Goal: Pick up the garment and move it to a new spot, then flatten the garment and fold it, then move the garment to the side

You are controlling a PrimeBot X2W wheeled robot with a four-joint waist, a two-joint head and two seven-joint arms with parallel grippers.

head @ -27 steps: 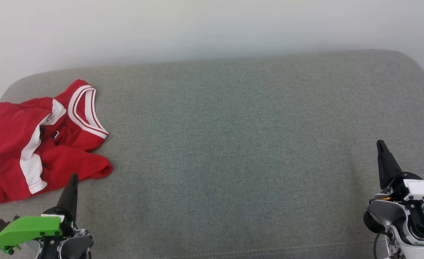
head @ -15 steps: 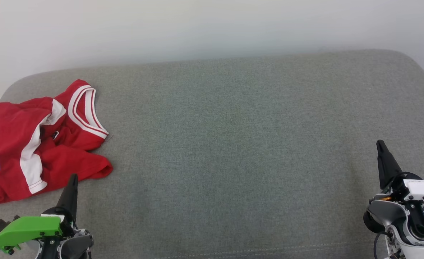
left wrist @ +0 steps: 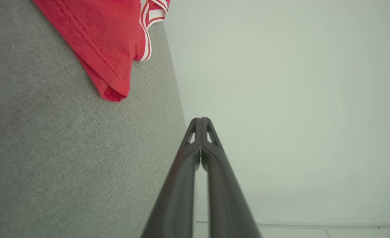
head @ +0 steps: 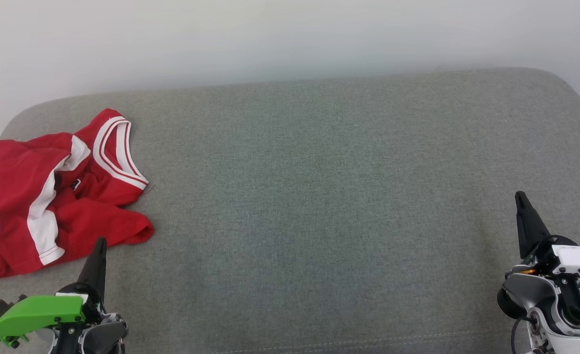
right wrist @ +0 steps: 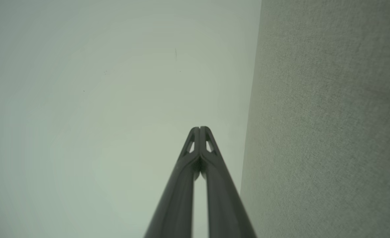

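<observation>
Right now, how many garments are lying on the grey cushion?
1. A crumpled red garment with white trim lies at the left end of the cushion, near the left gripper. It runs off the head view's left edge, so more could be hidden there.

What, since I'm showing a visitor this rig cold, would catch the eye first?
The crumpled red garment with white trim, lying at the far left of the grey cushion. Next come the dark points at the bottom corners: the left pincer, shut, near the garment, and the right pincer, shut, far across the cushion.
</observation>
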